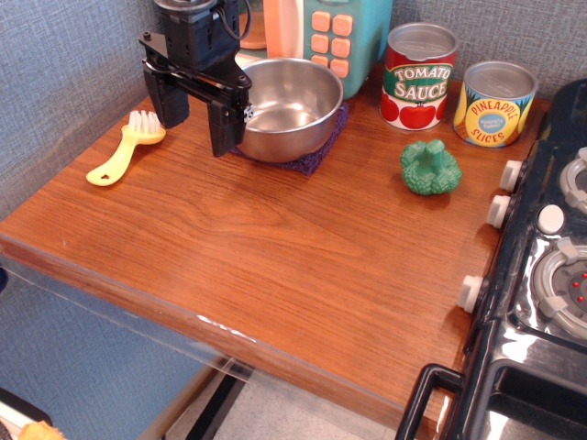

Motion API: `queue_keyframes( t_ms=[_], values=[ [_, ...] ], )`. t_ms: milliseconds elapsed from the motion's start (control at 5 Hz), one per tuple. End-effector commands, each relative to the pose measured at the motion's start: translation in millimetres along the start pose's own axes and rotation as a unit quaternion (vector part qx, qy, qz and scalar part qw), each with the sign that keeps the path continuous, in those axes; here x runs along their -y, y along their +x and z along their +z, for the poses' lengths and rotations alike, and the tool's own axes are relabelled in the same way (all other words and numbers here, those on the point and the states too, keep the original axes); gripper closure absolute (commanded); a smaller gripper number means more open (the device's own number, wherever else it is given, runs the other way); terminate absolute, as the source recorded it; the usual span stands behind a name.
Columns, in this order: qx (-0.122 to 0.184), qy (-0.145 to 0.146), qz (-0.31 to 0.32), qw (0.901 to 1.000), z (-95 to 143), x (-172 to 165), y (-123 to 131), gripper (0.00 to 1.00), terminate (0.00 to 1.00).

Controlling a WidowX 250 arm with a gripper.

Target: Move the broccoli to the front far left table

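On my feed, a yellow plastic brush with white bristles (125, 151) lies at the left of the reddish-brown wood-grain desk (275, 247), close to the wall. Just right of it hangs my black end effector (200, 117), its two fingers spread apart and holding nothing, poised above the desk beside a shiny round steel bowl (289, 108) that sits on a dark purple cloth (312, 158). Further right stands a red tomato sauce can (418, 77), and next to it a yellow pineapple slices can (495, 104). In front of the two cans, the small bumpy green plastic broccoli (430, 168) rests on the desk, well apart from my end effector and near the white knobs of the black toy stove (541, 302) at the right edge
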State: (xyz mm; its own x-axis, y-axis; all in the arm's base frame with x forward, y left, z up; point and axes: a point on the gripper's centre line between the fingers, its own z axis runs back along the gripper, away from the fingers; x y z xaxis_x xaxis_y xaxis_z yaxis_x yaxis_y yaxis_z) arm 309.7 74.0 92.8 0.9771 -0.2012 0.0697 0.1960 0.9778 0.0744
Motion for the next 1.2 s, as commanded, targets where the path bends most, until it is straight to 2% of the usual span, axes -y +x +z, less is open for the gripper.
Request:
queue_keyframes(
  t_ms=[0, 400, 600, 800, 1000],
  values=[
    [0.0, 0.0, 0.0, 1.0, 0, 0, 0, 0.0, 0.0],
    [0.017, 0.0, -0.065, 0.9978, 0, 43, 10, 0.0, 0.0],
    [0.034, -0.017, -0.126, 0.9912, 0, 80, 38, 0.0, 0.0],
    [0.069, -0.043, -0.143, 0.9863, 11, 104, 76, 0.0, 0.0],
    [0.096, -0.066, -0.144, 0.9827, 21, 119, 102, 0.0, 0.0]
  ],
)
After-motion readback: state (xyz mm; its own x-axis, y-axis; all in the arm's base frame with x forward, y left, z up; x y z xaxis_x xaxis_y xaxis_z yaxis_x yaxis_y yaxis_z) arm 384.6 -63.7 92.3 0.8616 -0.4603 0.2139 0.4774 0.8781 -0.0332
